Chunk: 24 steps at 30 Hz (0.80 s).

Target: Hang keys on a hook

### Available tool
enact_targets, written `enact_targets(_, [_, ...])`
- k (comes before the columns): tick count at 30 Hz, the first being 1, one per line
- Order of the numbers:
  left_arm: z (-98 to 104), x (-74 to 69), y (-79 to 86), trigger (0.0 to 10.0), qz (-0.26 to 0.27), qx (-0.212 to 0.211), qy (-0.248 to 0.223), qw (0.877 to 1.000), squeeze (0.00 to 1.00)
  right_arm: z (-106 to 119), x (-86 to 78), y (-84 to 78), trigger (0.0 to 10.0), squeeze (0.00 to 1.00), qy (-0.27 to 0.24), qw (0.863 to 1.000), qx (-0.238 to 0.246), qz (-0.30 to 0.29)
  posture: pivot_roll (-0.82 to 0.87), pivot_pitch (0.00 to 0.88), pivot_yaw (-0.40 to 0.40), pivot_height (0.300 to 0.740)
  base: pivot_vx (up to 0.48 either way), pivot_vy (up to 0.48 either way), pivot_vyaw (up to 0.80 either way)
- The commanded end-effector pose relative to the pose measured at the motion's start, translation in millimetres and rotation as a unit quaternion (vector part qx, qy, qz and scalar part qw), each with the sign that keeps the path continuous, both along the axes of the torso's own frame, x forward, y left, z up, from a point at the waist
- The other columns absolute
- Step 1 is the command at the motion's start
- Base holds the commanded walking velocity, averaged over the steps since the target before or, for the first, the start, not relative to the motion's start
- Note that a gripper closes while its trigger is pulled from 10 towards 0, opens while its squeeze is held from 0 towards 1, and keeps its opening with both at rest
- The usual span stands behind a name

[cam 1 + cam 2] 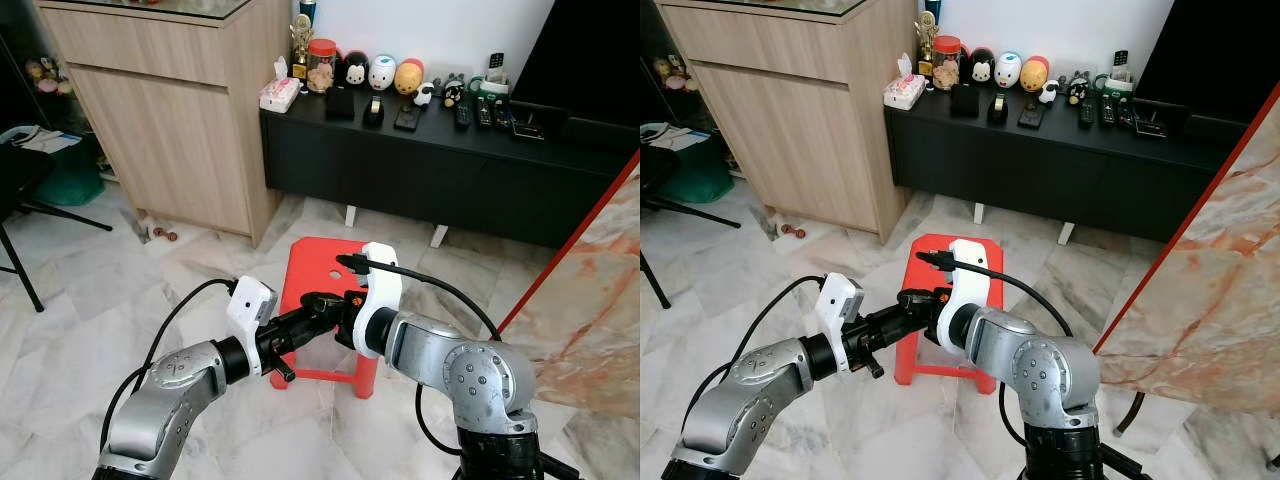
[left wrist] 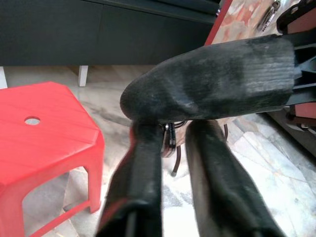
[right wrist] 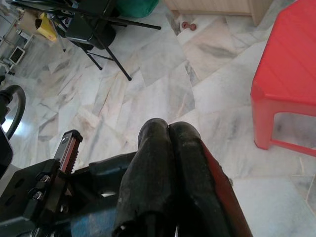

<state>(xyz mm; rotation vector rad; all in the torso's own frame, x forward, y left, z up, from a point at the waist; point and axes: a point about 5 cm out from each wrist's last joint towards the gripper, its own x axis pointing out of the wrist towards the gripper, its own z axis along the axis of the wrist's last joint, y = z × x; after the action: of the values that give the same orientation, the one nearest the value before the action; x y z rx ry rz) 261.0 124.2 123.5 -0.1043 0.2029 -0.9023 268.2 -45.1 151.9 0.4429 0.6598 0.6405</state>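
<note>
keys [image 2: 170,138] between left gripper [image 2: 173,143] fingers, narrow gap; right gripper [image 3: 168,131] pressed closed, crossing above.

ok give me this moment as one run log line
stage: tool-to-tool handover above red stool | left tool: open around keys | right tool: shut, crossing left tool's fingers | hook: not located

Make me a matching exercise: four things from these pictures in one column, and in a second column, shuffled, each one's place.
Things:
1. red stool
2. tissue box
3. remote controls
4. wooden cabinet

Places:
A. at the left end of the black sideboard top
B. on the marble floor just beyond the two grippers
C. standing on the floor to the left of the sideboard
D. toward the right end of the sideboard top

Pairs: 1-B, 2-A, 3-D, 4-C
</note>
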Motion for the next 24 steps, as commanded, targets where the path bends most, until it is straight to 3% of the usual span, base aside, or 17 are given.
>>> enact_targets(1, [0.1,-1.6,-4.9,0.0,-0.015,0.003,-0.007,1.000,0.00,-2.8,-4.6,9.0,10.0,0.00,0.010,1.000,0.017,0.010,0.01,0.090,-0.088,0.734,0.000,0.000,0.00])
enact_targets(24, [1.2,-1.7,-3.0,0.0,-0.004,-0.007,-0.018,1.000,0.00,-3.5,-3.0,10.7,10.0,0.00,0.006,1.000,0.016,0.006,0.01,0.091,-0.089,0.734,0.000,0.000,0.00])
